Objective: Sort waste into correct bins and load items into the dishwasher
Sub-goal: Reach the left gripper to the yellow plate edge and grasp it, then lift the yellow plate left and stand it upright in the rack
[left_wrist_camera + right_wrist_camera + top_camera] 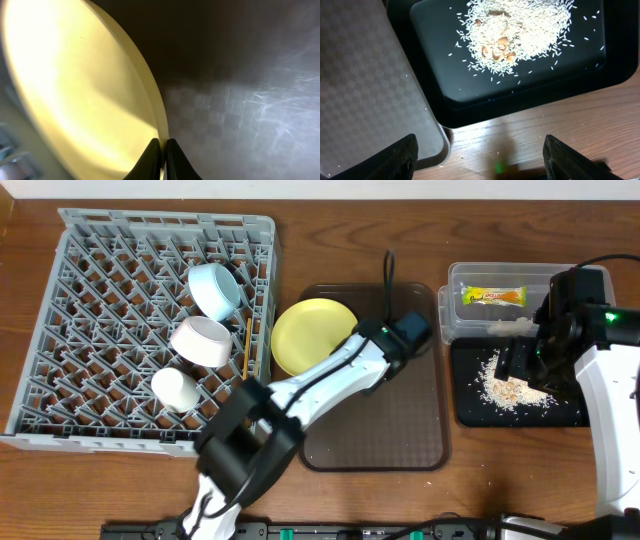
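Note:
A yellow plate [305, 333] lies at the back left of the brown tray [400, 430]. My left gripper [362, 332] is shut on the plate's right rim; in the left wrist view the fingers [162, 155] pinch the rim of the plate [75, 85]. My right gripper [480, 160] is open and empty, above the black bin [570, 412] that holds rice and food scraps [508, 388]. The same bin [470, 95] and scraps [515, 30] show in the right wrist view. The grey dishwasher rack [90, 330] holds a blue cup [213, 288] and two white bowls [200, 340].
A clear bin [455, 300] at the back right holds a yellow-orange wrapper [493, 296]. A thin stick [245, 348] lies on the rack's right side. The brown tray's corner [370, 90] borders the black bin in the right wrist view, with wooden table [545, 130] below.

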### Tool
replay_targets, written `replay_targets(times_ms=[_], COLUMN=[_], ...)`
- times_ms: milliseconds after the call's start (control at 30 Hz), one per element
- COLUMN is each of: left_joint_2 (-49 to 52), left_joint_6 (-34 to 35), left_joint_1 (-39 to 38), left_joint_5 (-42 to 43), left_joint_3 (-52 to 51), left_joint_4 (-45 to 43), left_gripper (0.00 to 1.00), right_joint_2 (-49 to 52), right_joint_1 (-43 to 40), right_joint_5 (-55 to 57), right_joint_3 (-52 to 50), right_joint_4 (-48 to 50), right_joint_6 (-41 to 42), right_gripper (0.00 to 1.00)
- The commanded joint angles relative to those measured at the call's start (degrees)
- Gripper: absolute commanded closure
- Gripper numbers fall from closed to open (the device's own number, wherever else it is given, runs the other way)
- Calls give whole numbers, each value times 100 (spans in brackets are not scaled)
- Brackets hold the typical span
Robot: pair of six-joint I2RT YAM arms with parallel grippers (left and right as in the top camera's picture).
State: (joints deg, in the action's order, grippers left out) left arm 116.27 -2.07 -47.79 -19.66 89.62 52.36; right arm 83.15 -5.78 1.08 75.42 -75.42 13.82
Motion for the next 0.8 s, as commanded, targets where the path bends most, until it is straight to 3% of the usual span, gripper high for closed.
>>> replay_targets(times_ms=[0, 367, 767], left_joint_2=[-435, -1259, -2009], left_joint_6=[-157, -369, -365], left_joint_1=[13, 109, 1058], left_joint_5=[-98, -101, -4], left_joint_3=[144, 144, 144], left_joint_4=[24, -125, -358], left_gripper=[92, 92, 92], right_joint_2=[-76, -76, -76], right_joint_1=[-57, -59, -59], right_joint_5=[-4, -4, -4], right_joint_3=[42, 42, 42], right_joint_4=[2, -9, -24], right_joint_6=[-59, -61, -61], right_gripper=[22, 22, 22])
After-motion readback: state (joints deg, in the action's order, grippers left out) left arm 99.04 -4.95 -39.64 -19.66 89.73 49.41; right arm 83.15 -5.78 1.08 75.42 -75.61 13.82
